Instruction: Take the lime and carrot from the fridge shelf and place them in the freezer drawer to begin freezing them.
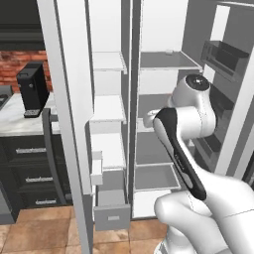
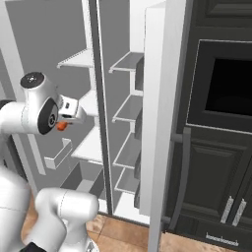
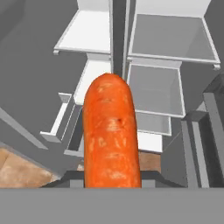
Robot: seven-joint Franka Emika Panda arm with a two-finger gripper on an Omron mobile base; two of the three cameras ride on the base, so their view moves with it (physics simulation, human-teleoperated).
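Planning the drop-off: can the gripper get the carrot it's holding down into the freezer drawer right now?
Probably yes: the freezer drawer is pulled out with its top open, and the gripper, shut on the carrot, has nothing visible between them.

To my far left a black coffee machine (image 1: 32, 89) stands on a pale counter (image 1: 20, 124) before a brick wall (image 1: 15, 67). Black drawers (image 1: 34, 173) sit below. On my right, a dark oven (image 2: 224, 83) above black cabinets (image 2: 221, 187).

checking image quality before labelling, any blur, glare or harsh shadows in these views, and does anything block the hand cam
Hand view: the carrot held in the shut jaws looms large, blocking the lower centre; its texture looks soft. Left base view: flat even light, no glare, the white arm covering part of the fridge. Right base view: evenly lit, sharp; the oven window is plain black.
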